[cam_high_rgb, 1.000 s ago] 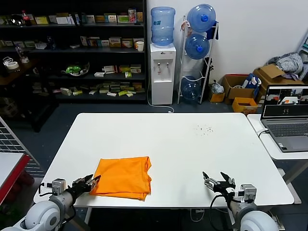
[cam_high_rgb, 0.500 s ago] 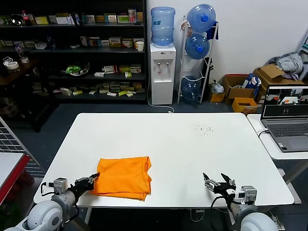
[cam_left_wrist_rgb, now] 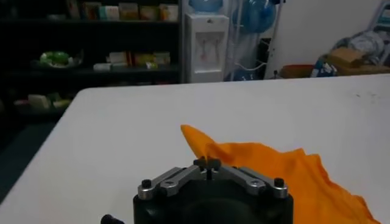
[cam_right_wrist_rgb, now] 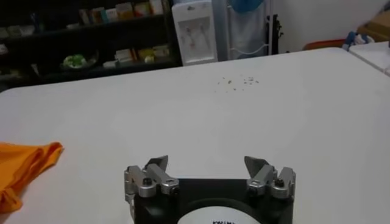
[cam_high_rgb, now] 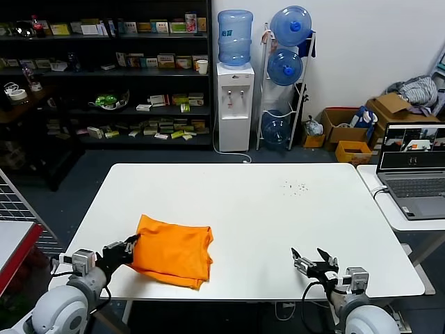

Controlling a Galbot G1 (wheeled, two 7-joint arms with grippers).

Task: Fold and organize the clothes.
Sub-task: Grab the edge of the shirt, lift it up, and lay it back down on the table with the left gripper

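Observation:
The orange T-shirt (cam_high_rgb: 170, 255) lies folded into a small bundle on the white table (cam_high_rgb: 278, 209), near the front left edge. My left gripper (cam_high_rgb: 129, 245) is shut on the shirt's left edge and lifts that corner slightly. In the left wrist view the jaws stand closed on the orange cloth (cam_left_wrist_rgb: 274, 176) at the left gripper (cam_left_wrist_rgb: 207, 163). My right gripper (cam_high_rgb: 310, 259) is open and empty at the table's front right. It also shows open in the right wrist view (cam_right_wrist_rgb: 207, 164), where the shirt's edge (cam_right_wrist_rgb: 21, 167) is far off to the side.
A laptop (cam_high_rgb: 414, 170) sits on a side table at the right. Small dark crumbs (cam_high_rgb: 297, 186) lie on the table's far right part. A water dispenser (cam_high_rgb: 233, 104) and shelves stand behind the table.
My left gripper has pulled the shirt's left edge back and up; the bundle has shifted and its left corner is raised. The right gripper has stayed in place.

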